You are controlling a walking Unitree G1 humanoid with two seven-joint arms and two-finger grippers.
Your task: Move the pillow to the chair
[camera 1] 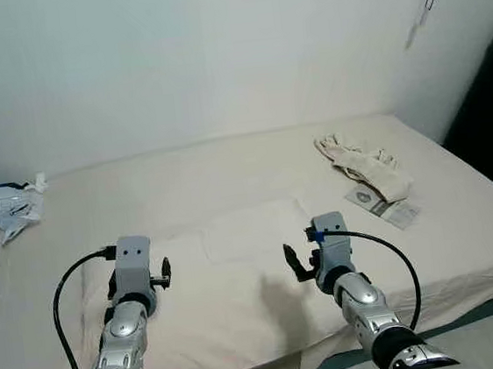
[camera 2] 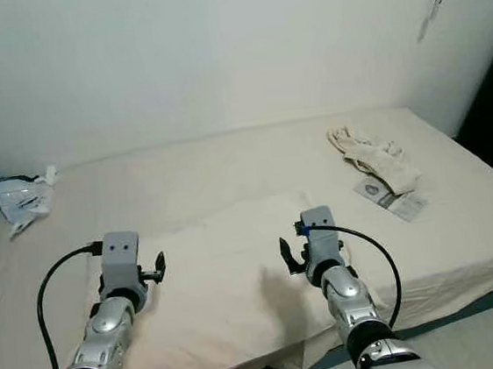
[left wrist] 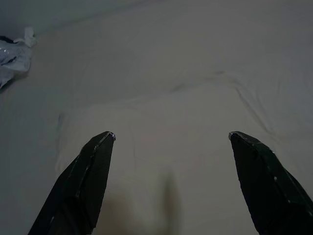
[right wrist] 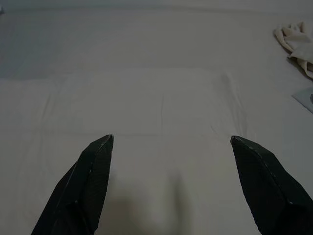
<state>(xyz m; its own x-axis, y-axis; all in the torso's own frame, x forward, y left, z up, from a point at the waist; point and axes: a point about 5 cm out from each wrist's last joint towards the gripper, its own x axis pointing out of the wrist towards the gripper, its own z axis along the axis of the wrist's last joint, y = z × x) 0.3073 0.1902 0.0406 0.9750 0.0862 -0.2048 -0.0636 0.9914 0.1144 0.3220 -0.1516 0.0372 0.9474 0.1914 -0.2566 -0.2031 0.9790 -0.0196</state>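
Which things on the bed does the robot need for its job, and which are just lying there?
For the job:
- pillow, flat, cream, between the arms
- left gripper, jaws open, above it
- right gripper, jaws open, above it

Just lying about:
- crumpled cloth
- paper packet beside it
- plastic bag

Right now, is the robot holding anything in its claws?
No. Both the left gripper and right gripper are open, above the flat pillow on the bed.
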